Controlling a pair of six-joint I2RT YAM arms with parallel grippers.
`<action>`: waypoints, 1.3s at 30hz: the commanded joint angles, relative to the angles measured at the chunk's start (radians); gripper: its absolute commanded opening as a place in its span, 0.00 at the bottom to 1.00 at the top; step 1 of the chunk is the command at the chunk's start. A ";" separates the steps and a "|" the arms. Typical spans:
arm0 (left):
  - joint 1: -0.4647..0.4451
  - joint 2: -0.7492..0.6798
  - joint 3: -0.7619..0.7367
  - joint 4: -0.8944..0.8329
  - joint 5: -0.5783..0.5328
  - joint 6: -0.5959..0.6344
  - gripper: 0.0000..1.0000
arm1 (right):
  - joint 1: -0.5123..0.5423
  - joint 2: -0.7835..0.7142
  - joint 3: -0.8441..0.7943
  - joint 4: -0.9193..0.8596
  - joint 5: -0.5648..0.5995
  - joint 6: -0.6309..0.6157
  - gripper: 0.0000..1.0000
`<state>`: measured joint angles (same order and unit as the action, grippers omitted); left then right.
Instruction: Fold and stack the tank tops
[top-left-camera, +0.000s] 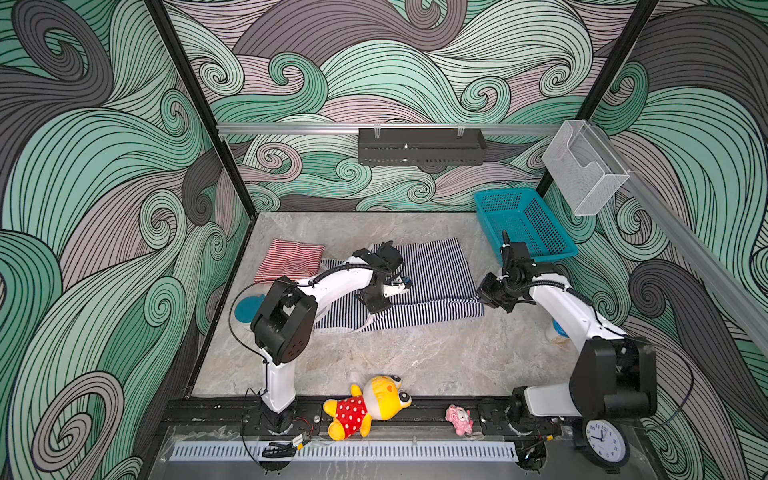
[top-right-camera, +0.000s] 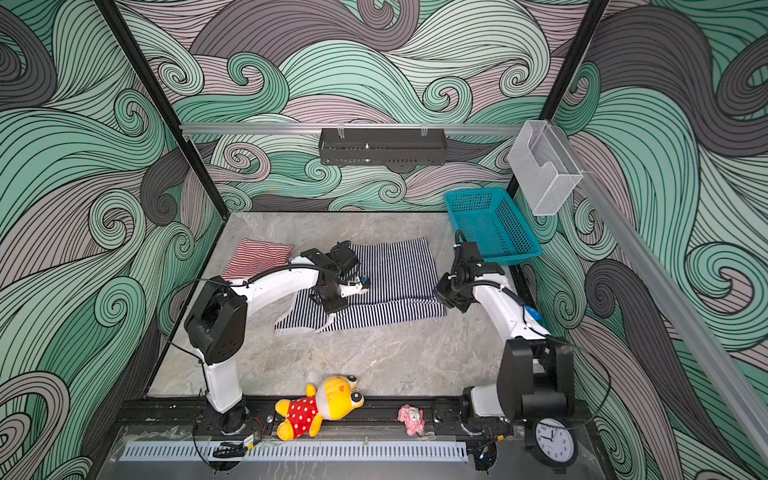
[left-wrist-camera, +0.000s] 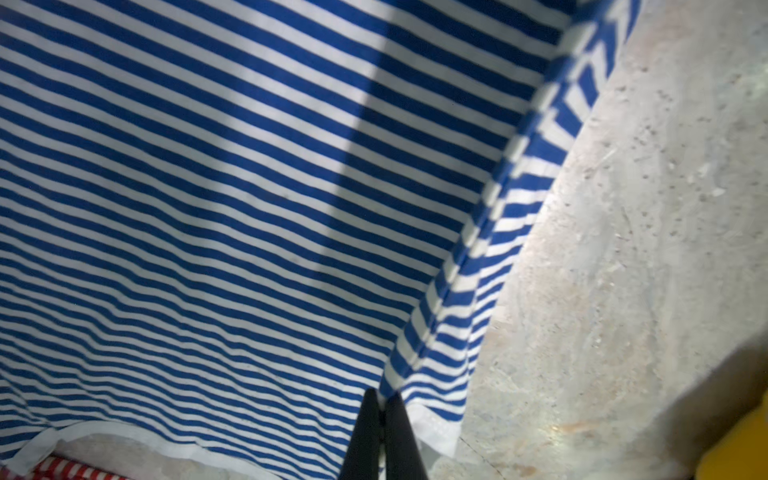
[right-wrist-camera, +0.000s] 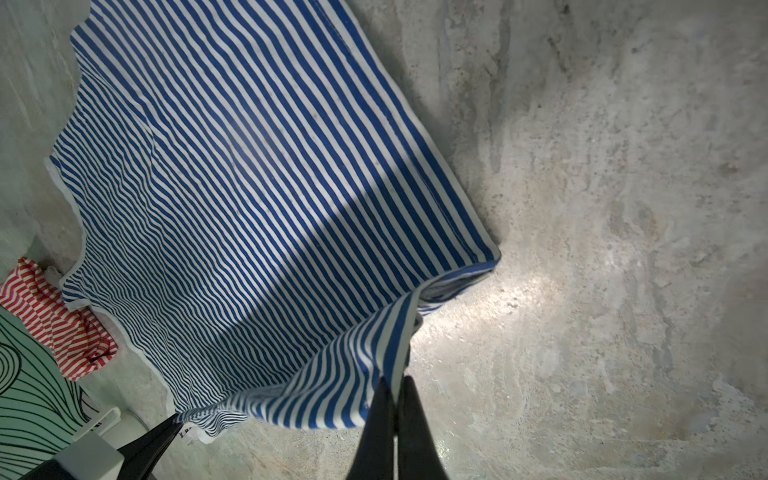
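The red-and-white tank top (top-left-camera: 289, 259) is lying folded well left of the teal basket (top-left-camera: 532, 224), so half the job looks done. The navy-and-white tank top (top-left-camera: 436, 270) is lying just left of the basket, its first fold only beginning. The left gripper (left-wrist-camera: 382, 397) and the right gripper (right-wrist-camera: 395, 383) are each pinching its edge. Its remaining folds and the stacking are waiting.

Knit cloth: navy tank top (right-wrist-camera: 249, 187); matt, rough stone-look: tabletop (right-wrist-camera: 623, 208).
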<state>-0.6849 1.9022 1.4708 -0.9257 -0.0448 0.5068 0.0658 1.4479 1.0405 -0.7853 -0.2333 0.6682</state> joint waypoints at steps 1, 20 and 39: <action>0.013 0.036 0.062 0.007 -0.069 0.034 0.00 | -0.009 0.060 0.053 0.026 -0.014 -0.028 0.00; 0.075 0.220 0.203 0.073 -0.218 0.004 0.13 | -0.043 0.392 0.265 0.072 -0.007 -0.078 0.23; 0.118 -0.163 -0.143 0.012 -0.141 -0.075 0.54 | 0.135 0.220 0.002 0.200 -0.011 -0.059 0.28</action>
<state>-0.5781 1.7824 1.3754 -0.8158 -0.2687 0.4343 0.1932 1.6634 1.0706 -0.6010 -0.2481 0.6010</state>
